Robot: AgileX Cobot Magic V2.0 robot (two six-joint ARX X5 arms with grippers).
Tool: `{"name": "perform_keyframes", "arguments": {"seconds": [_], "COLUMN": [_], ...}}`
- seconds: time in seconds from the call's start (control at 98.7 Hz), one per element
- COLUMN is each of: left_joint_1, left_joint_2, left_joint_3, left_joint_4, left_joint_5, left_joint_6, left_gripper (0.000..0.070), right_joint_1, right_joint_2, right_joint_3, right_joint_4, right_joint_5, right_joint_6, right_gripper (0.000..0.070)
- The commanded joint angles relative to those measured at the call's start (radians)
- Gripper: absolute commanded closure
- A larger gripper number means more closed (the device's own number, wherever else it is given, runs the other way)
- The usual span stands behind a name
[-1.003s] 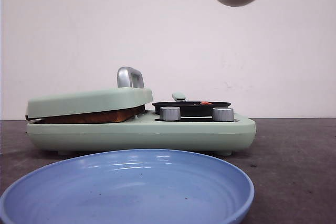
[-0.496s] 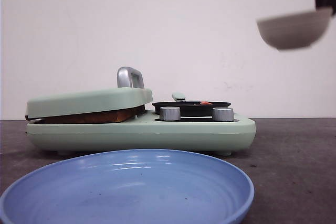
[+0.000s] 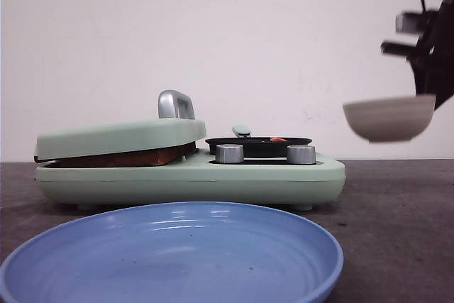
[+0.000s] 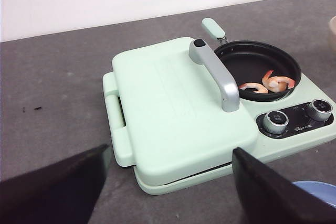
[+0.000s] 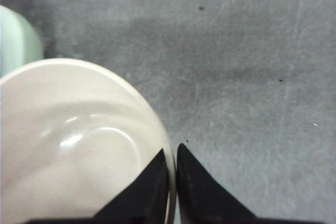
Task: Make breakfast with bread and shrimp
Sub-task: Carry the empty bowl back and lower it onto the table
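The bread (image 3: pixel 124 157) shows as a brown crust edge under the closed lid of the mint green breakfast maker (image 3: pixel 191 175). The shrimp (image 4: pixel 268 83), a few pink-orange curled pieces, lie in the small black pan (image 4: pixel 258 69) on the maker's right side; a bit of them shows in the front view (image 3: pixel 278 139). My right gripper (image 5: pixel 174 153) is shut on the rim of an empty cream bowl (image 5: pixel 73 145), held upright in the air right of the maker (image 3: pixel 389 117). My left gripper (image 4: pixel 168 182) is open and empty, above the maker's near corner.
A blue plate (image 3: pixel 170 257) stands in front of the maker. The lid has a silver handle (image 4: pixel 218 74). Two silver knobs (image 4: pixel 274 121) sit on the maker's control panel. Dark grey table (image 5: pixel 247 61) lies under the bowl.
My right gripper has carried the bowl from above the pan to the right and down, and the bowl has turned from tilted to upright. The left arm has not moved.
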State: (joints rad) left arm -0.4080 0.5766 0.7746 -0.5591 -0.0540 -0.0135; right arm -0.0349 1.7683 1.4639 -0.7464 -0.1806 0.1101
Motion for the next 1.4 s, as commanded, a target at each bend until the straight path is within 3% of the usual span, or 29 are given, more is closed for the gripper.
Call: {"name": "perform_keyframes", "arguments": {"seconds": [0.0, 0.294, 0.831, 0.881, 0.983, 1.023, 1.256, 1.388], "left_joint_1": [-0.005, -0.005, -0.005, -0.005, -0.005, -0.005, -0.005, -0.005], "left_joint_2": [0.006, 0.006, 0.022, 0.024, 0.027, 0.028, 0.031, 0.031], "left_joint_3": [0.008, 0.008, 0.008, 0.008, 0.008, 0.008, 0.008, 0.008], "left_joint_4": [0.002, -0.002, -0.001, -0.001, -0.001, -0.001, -0.001, 0.002], "left_joint_5": [0.002, 0.002, 0.002, 0.002, 0.002, 0.002, 0.002, 0.002], "left_joint_6": [-0.002, -0.002, -0.002, -0.002, -0.002, -0.002, -0.002, -0.002], "left_gripper": [0.0271, 0.0271, 0.0271, 0.0271, 0.0271, 0.0271, 0.0271, 0.0271], "right_joint_1": [-0.003, -0.034, -0.048, -0.048, -0.048, -0.049, -0.056, -0.061], "right_joint_2": [0.037, 0.136, 0.141, 0.141, 0.138, 0.133, 0.074, -0.011], "right_joint_3": [0.022, 0.014, -0.169, -0.174, -0.174, -0.174, -0.172, -0.172], "right_joint_4": [0.029, 0.081, 0.257, 0.257, 0.267, 0.272, 0.284, 0.285], "right_joint_5": [-0.003, -0.027, -0.055, -0.055, -0.056, -0.058, -0.071, -0.143], "right_joint_6": [0.013, 0.017, 0.047, 0.047, 0.043, 0.044, 0.044, 0.063], "right_gripper": [0.069, 0.069, 0.0685, 0.0631, 0.0341, 0.0279, 0.0272, 0.0272]}}
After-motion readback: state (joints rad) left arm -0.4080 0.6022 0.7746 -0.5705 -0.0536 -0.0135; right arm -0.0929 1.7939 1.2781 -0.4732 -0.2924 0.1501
